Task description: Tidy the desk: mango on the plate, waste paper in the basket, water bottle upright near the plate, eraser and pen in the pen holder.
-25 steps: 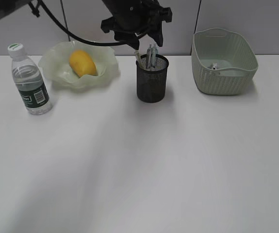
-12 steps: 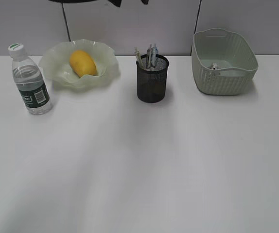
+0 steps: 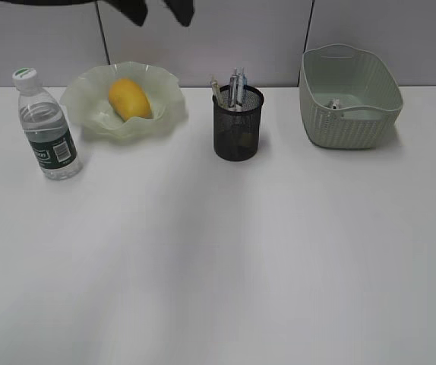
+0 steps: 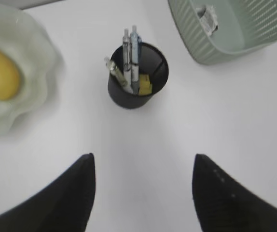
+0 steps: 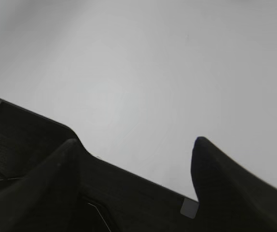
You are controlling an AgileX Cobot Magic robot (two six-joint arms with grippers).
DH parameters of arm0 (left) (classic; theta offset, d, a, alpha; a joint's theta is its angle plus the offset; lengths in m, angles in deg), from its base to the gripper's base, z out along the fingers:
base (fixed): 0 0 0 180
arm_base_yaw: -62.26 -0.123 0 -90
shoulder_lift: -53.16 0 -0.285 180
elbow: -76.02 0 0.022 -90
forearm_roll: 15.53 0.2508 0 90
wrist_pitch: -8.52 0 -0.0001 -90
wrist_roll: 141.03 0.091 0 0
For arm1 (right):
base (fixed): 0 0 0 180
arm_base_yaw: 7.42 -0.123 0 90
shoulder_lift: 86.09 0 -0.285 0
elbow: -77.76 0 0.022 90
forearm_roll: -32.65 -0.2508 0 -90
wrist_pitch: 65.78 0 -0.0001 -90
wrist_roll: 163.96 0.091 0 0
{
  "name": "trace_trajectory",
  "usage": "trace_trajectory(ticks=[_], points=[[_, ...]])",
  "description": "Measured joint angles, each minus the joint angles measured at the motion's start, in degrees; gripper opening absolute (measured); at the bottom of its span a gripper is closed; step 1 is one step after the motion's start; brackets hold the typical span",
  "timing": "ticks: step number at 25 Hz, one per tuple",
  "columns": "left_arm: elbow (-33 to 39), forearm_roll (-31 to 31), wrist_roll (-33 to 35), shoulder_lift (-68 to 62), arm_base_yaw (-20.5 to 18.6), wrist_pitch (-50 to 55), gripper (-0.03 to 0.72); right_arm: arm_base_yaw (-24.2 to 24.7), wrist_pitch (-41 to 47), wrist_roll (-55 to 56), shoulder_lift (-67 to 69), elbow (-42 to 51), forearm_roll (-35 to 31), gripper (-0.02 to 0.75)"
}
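Left gripper (image 4: 141,193): jaws apart, empty, high above pen holder (image 4: 137,77), which lies forward and below. Pens (image 4: 131,53) and yellow eraser (image 4: 145,85) stand inside holder. Right gripper (image 5: 133,183): jaws apart, empty, over bare desk (image 5: 153,72). Judgement: task appears complete; mango (image 3: 129,99) on plate (image 3: 81,99), water bottle (image 3: 45,125) upright beside it, waste paper (image 4: 207,16) in basket (image 4: 244,46).

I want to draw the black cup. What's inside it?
Inside the pen holder stand a few pens and a small yellow piece. Its wall covers their lower ends and part of the bottom.
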Motion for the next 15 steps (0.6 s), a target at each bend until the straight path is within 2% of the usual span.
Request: trace_trajectory(ticks=[8, 15], points=[[25.5, 7.4, 0.8, 20.2, 0.0, 0.1, 0.481, 0.0, 0.0, 0.0, 0.0, 0.0, 0.0, 0.561], [43.9, 8.2, 0.9, 40.5, 0.0, 0.1, 0.480, 0.0, 0.0, 0.0, 0.0, 0.0, 0.0, 0.561]])
